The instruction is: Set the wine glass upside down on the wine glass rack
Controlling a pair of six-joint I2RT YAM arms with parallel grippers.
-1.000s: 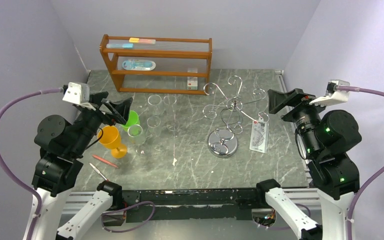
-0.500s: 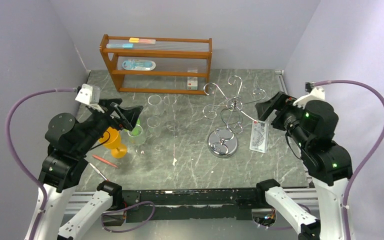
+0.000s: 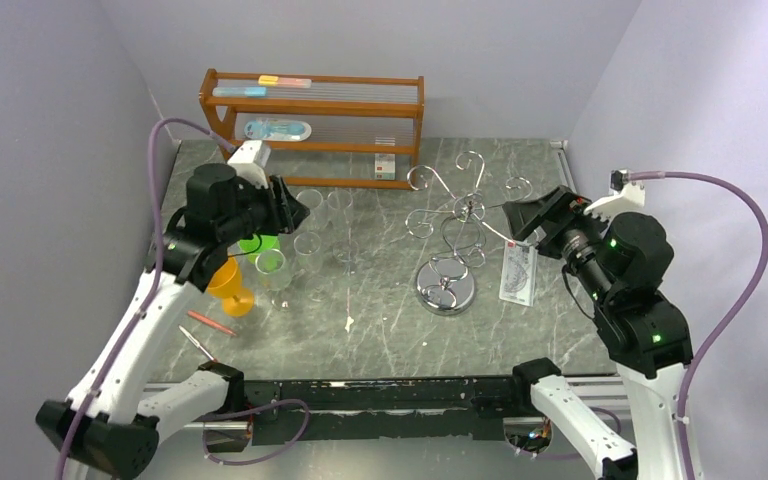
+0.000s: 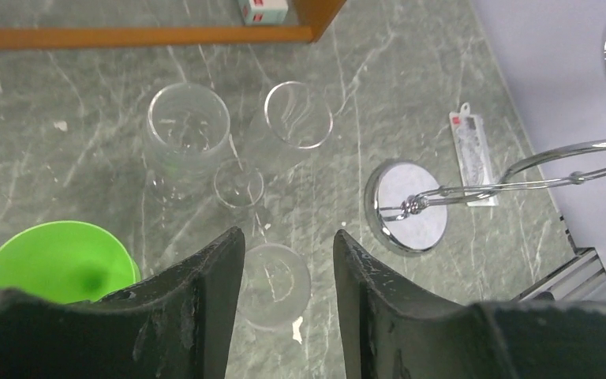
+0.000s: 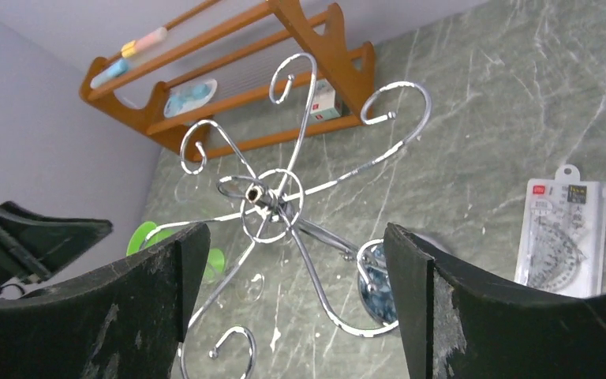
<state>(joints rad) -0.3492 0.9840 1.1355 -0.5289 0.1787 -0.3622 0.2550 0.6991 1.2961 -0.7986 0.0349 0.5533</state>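
Several clear wine glasses [image 3: 309,222] stand upright left of centre on the table. My left gripper [image 3: 288,207] hovers above them, pointing forward and slightly down, open about halfway and holding nothing. In the left wrist view, one clear glass [image 4: 273,285] lies far below the gap between the fingers [image 4: 219,268], and two larger ones [image 4: 188,126] stand beyond it. The chrome wine glass rack [image 3: 447,285] stands right of centre, with bare curled arms. My right gripper [image 3: 532,214] is wide open beside the rack's top. The rack's hub [image 5: 262,197] shows between its fingers, untouched.
A brown wooden shelf unit [image 3: 310,125] stands at the back. A green cup [image 3: 258,243] and an orange goblet [image 3: 228,283] stand left of the clear glasses. Two pens [image 3: 208,322] lie near the front left. A packaged ruler set [image 3: 518,270] lies right of the rack.
My left arm has come down and swung from beside the orange goblet to above the clear glasses, and its jaws have narrowed. My right arm has turned slightly toward the rack.
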